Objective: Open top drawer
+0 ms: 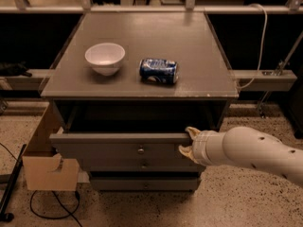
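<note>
White arm (pixel 255 155) in from the right, tan pincer (pixel 187 141) out front!
Look at that arm: a fat, smooth white tube dotted with small dark holes, a paler ringed cuff (pixel 204 148) at the wrist, and the pincer sits at the right end of the top drawer (pixel 104 148) front.

My one camera sits high in front of the grey flat-topped cabinet (pixel 199 56) and faces forward and down onto it. It is near enough that the cabinet fills the middle of the view, with speckled floor (pixel 236 202) along the bottom. My white arm (pixel 255 152) enters from the lower right. My gripper (pixel 188 141) sits at the right end of the wide grey top drawer (pixel 118 148), whose front stands pulled out.
</note>
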Robot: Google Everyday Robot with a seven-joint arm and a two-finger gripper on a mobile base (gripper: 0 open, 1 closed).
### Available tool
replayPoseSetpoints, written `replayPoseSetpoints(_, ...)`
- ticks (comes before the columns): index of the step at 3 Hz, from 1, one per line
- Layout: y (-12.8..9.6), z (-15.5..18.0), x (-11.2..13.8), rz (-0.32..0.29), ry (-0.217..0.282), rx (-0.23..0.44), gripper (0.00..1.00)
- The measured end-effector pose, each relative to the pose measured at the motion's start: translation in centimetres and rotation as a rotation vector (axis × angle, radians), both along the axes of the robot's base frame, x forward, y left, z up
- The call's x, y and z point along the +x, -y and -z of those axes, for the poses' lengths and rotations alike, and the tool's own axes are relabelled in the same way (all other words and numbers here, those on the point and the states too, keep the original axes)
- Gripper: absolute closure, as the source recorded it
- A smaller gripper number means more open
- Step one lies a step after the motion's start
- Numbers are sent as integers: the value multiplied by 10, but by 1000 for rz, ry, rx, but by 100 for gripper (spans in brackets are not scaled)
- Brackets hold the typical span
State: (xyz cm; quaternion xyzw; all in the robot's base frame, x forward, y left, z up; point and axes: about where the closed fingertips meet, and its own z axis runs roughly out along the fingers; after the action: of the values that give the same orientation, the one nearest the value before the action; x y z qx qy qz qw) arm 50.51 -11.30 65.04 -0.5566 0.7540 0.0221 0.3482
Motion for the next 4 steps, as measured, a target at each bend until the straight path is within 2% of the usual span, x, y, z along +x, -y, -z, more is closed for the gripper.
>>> replayPoseSetpoints(1, 0, -8, -3, 0, 11, -1, 100)
replayPoseSetpoints(2, -1, -11, -2, 0, 11, -1, 100)
replayPoseSetpoints(3, -1, -11, -2, 0, 11, -1, 81)
replayPoseSetpoints(4, -1, -11, -2, 0, 11, -1, 58)
